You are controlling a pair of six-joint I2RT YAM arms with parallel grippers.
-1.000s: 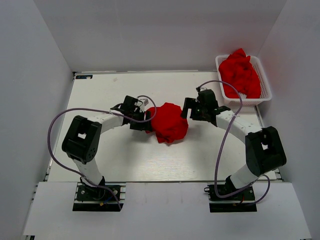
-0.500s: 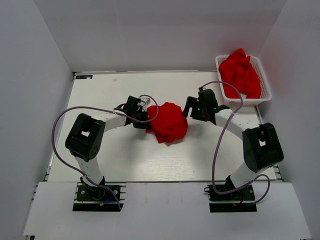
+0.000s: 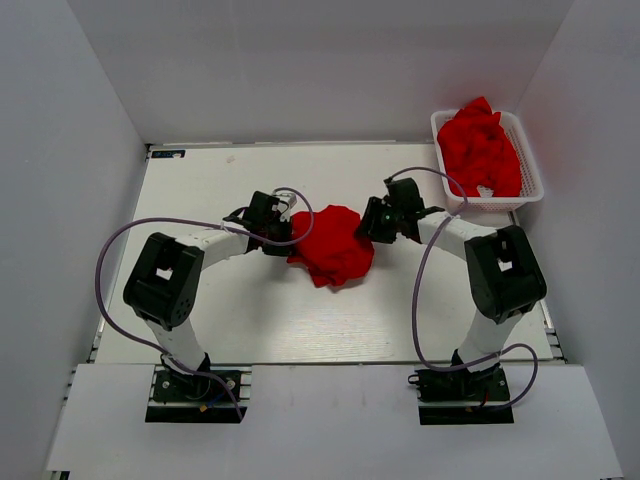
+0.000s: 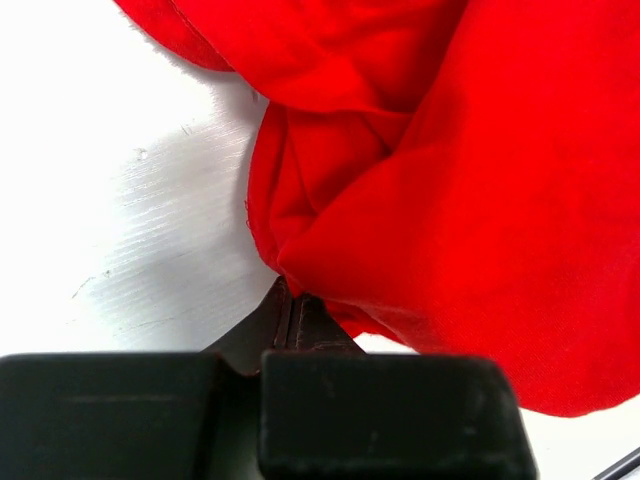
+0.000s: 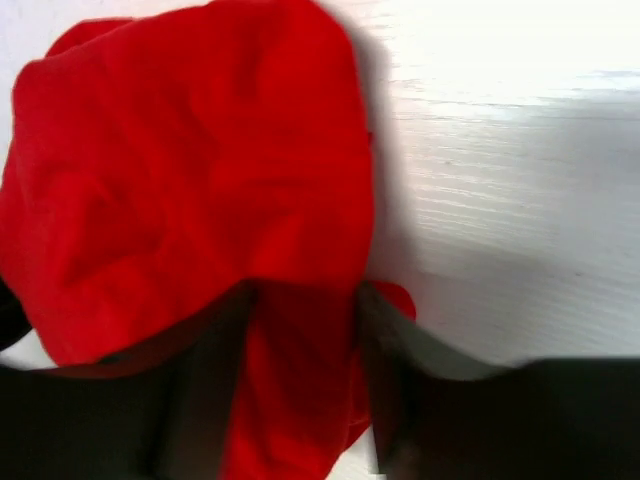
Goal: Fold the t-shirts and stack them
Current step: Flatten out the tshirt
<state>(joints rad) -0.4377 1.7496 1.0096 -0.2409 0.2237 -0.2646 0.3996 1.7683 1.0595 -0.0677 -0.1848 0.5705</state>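
Note:
A crumpled red t-shirt (image 3: 335, 245) lies in a heap at mid-table. My left gripper (image 3: 288, 240) sits at its left edge. In the left wrist view that gripper (image 4: 292, 300) is shut, pinching a fold of the t-shirt (image 4: 450, 200) at its tips. My right gripper (image 3: 368, 225) is pushed into the heap's right side. In the right wrist view it (image 5: 305, 300) is open, its fingers (image 5: 385, 340) standing apart with a band of the t-shirt (image 5: 190, 180) filling the gap between them.
A white basket (image 3: 530, 165) at the back right holds more red t-shirts (image 3: 480, 150). White walls close in the table on the left, back and right. Each arm's cable loops over the table beside it.
The left gripper has shut on the shirt's left edge. The right gripper has moved left into the shirt's right side, and its jaws have narrowed around the cloth.

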